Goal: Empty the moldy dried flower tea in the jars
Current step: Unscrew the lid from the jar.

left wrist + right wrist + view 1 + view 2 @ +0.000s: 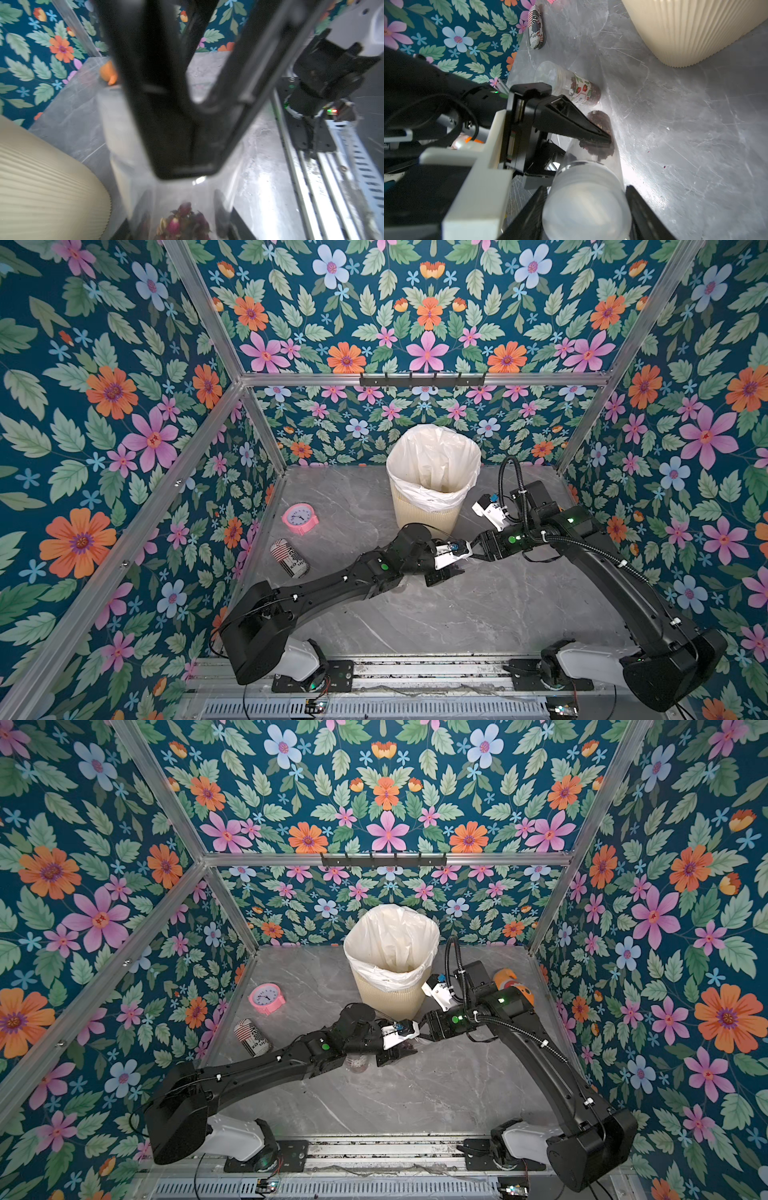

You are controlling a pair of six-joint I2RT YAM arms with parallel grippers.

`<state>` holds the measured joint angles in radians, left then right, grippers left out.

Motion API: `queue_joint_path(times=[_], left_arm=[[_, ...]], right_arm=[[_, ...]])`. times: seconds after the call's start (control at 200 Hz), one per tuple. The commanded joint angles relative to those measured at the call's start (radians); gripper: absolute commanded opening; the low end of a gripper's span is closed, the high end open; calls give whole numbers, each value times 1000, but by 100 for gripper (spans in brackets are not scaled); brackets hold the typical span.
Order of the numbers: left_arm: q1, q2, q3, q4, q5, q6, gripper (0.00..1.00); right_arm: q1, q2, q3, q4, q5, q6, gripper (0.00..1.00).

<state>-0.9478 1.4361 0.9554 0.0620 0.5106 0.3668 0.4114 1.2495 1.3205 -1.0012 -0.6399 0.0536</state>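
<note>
Right gripper clamps the lid of the plain jar, body pinched in left gripper, just in front of bin. Moldy tea still inside; labelled jar stands beside it on table w/ tea too – nothing emptied yet, apparently. From above, arms mostly hide both jars; whether labelled jar is capped: can't tell.

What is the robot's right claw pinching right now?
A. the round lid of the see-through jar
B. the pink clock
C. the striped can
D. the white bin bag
A: in the right wrist view the right gripper has a finger pressed on each side of the frosted round lid of the plain jar.
</note>
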Motion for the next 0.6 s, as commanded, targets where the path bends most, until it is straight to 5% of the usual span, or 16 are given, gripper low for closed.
queue_joint_path(times=[0.0,0.195,0.595], left_arm=[[29,8,33,-21,260,-20,48],[58,60,96,-122,374,-7,48],[55,9,-32,73,115,-10,48]], right_arm=[[6,-17,-9,-21,-153,-95,54],[6,-48,-26,-13,-177,-128,54],[-45,-60,5,53,-93,19,54]])
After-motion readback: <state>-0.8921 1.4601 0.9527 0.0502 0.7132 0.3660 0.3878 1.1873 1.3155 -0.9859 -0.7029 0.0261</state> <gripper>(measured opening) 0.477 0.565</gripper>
